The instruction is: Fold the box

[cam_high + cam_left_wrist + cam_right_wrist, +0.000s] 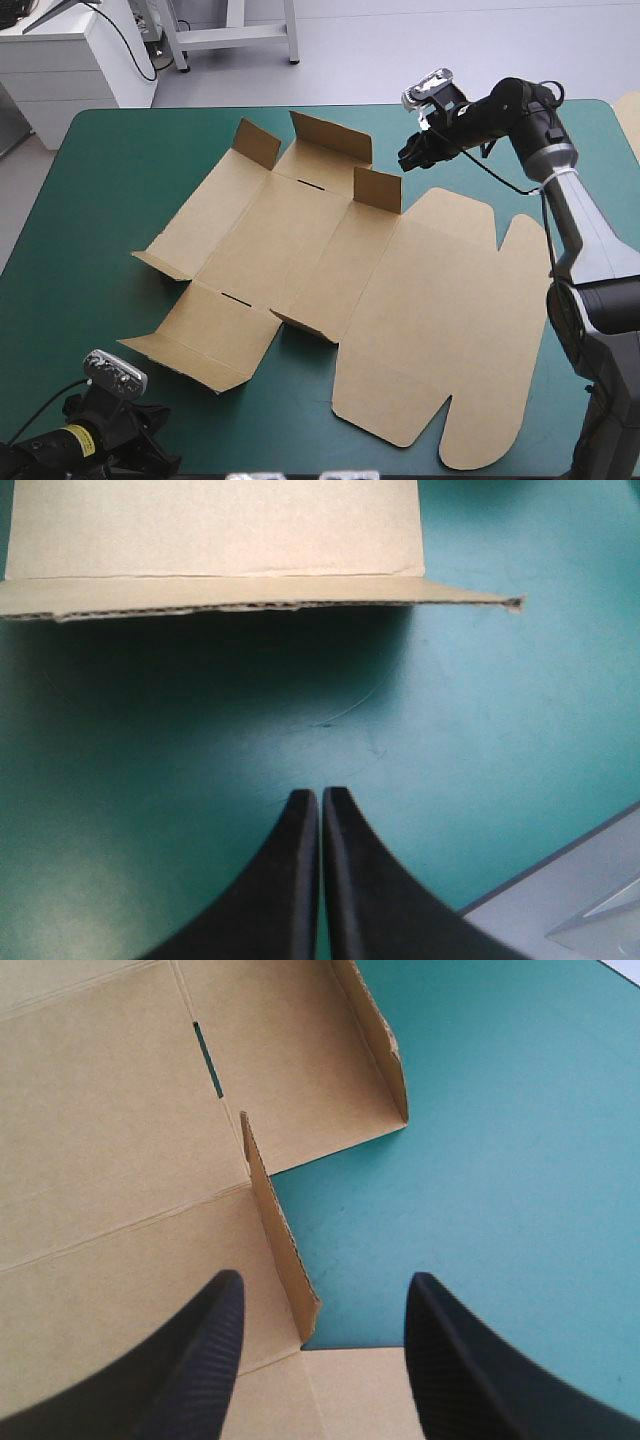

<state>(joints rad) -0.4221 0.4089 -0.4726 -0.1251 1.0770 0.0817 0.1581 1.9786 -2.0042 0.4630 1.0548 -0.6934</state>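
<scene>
Box (330,270): lying mostly flat on the table (120,200), small flaps (378,190) standing.
Right gripper (326,1280): being held wide apart over one flap.
Left gripper (320,794): being held closed, empty, near box edge.
Progress: barely begun; walls untucked.

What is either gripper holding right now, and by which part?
Nothing is held. The left gripper is shut and empty, short of the box; the right gripper stands open over a raised flap.

The box (300,250) is brown corrugated board, matt, with rough fluted cut edges. The bench (120,180) has a teal-green cover, smooth and matt, with few fine scratches. The right claw (325,1280) is black with a fine ribbed texture; the left claw (321,792) looks smooth and faintly shiny.
</scene>
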